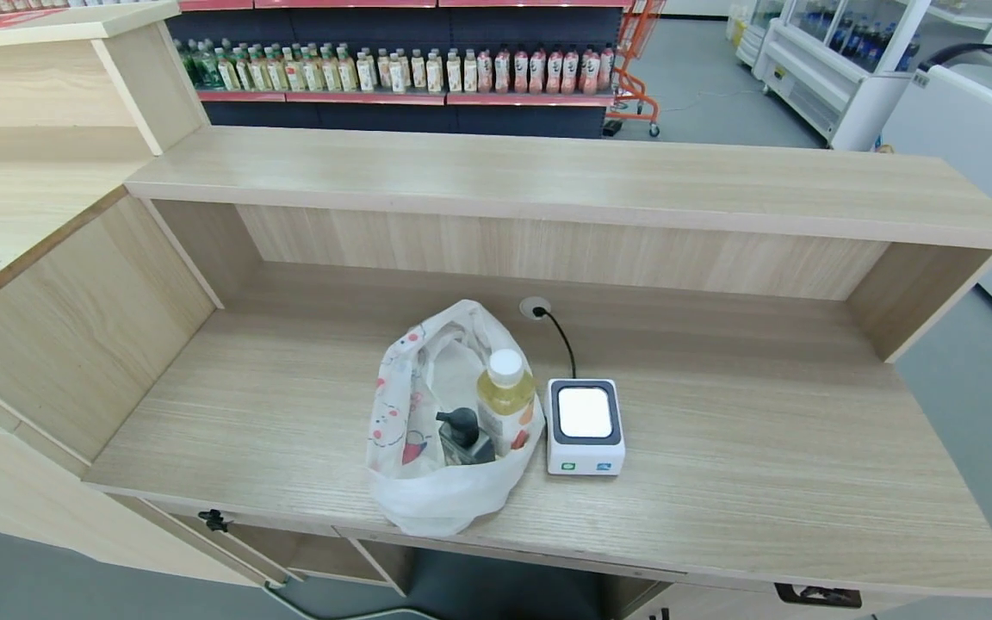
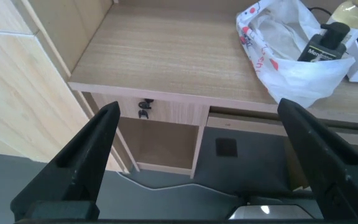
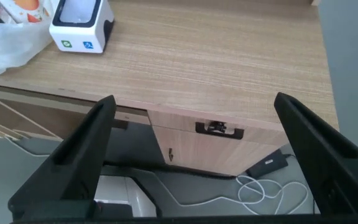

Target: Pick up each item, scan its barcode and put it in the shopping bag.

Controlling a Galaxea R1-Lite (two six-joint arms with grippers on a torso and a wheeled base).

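Left gripper (image 2: 199, 109): jaws wide apart, nothing between them, hanging above and in front of the near edge of the surface (image 1: 763, 448), by its left end. Right gripper (image 3: 196, 102): also wide apart and empty, above and in front of the near edge toward the right end. Clock convention: 12 = straight away from the robot. Bag (image 1: 427, 491) sits near the middle of the surface, close to the near edge, mouth open upward; about 2 o'clock from the left gripper, about 10 o'clock from the right. Left arm judged the nearer to the bag; right arm the nearer to the scanner (image 1: 585, 426), which stands just beside the bag at its 3 o'clock, window up, cable (image 1: 563, 340) running off at 12. Inside the bag: bottle (image 1: 506, 400) upright, long axis vertical, cap up, on the side next to the scanner; dark container (image 1: 461, 435) upright at the bottle's 8 o'clock, touching or nearly touching it. Judgement: both items seen are already bagged, so the task looks at or near its end. Any further reach into the bag would need a gripper moved above the bag first, then brought down along the vertical axis of the items.
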